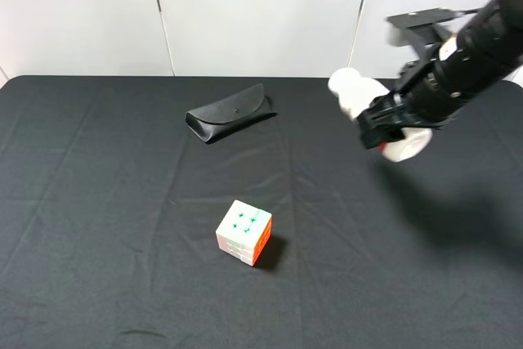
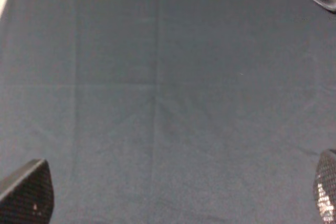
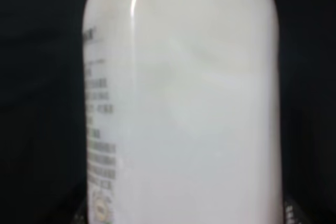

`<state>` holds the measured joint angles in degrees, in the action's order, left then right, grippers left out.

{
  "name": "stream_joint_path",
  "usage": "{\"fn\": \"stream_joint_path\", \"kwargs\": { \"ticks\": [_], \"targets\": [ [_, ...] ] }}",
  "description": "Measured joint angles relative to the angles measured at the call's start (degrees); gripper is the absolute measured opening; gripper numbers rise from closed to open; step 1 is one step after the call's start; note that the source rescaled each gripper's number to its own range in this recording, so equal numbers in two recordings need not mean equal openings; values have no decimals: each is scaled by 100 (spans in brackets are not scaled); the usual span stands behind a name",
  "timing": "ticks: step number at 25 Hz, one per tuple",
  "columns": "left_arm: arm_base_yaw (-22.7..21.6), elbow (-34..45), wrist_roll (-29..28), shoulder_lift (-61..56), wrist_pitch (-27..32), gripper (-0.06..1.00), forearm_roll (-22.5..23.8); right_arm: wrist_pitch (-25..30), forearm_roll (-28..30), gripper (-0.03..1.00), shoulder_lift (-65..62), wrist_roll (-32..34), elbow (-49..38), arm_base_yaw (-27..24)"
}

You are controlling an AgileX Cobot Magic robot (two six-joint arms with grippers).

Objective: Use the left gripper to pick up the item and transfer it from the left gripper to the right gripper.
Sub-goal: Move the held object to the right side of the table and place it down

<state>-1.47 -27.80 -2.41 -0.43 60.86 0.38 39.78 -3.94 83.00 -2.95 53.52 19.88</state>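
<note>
Aloft, right claw (image 1: 384,124) pinching white bottle (image 1: 350,91), arm (image 1: 482,38) slanting inward; left claw (image 2: 176,192) spread above black cloth (image 2: 157,77).

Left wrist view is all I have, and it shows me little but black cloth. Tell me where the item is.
Observer: The white plastic bottle is clamped in the right claw, held above the black tablecloth.
Operator: Report what lies on that cloth.
Observer: A white-topped puzzle cube with orange sides sits near the middle.
Operator: Name anything else.
Observer: A black leather-look glasses case lies behind the cube, apart from it.
</note>
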Motion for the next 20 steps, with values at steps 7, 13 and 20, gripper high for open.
{"fn": "stream_joint_path", "kwargs": {
  "ticks": [7, 13, 20],
  "targets": [
    [-59, 0, 0, 0, 0, 99, 0, 3, -287, 10, 723, -438, 26, -733],
    [-59, 0, 0, 0, 0, 99, 0, -320, -372, 10, 1391, -490, 26, -741],
    [-59, 0, 0, 0, 0, 99, 0, -673, -372, 10, 1937, -535, 26, -741]
  ]
}}
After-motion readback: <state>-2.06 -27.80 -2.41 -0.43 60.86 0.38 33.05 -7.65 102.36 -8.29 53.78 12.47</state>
